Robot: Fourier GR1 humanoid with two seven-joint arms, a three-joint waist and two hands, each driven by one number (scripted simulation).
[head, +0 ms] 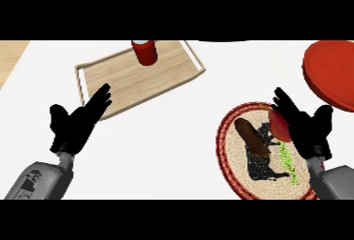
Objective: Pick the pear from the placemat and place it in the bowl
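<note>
A round woven placemat (227, 140) with a red rim and a black cow picture lies at the lower right of the white counter. On it rests a brown elongated pear (252, 137), lying at a slant. Just right of the pear sits a red oval thing (278, 126), partly hidden by my right hand (309, 129). That hand is over the placemat's right side, fingers straight and spread, holding nothing. The red bowl (330, 75) stands at the right edge, beyond the placemat. My left hand (76, 123) rests open at the left, fingers up.
A wooden tray (142, 77) lies at the back, left of centre, with a red cylinder (145, 51) upright at its far end. My left fingertips overlap the tray's near corner. A strip of wooden surface shows at the far left.
</note>
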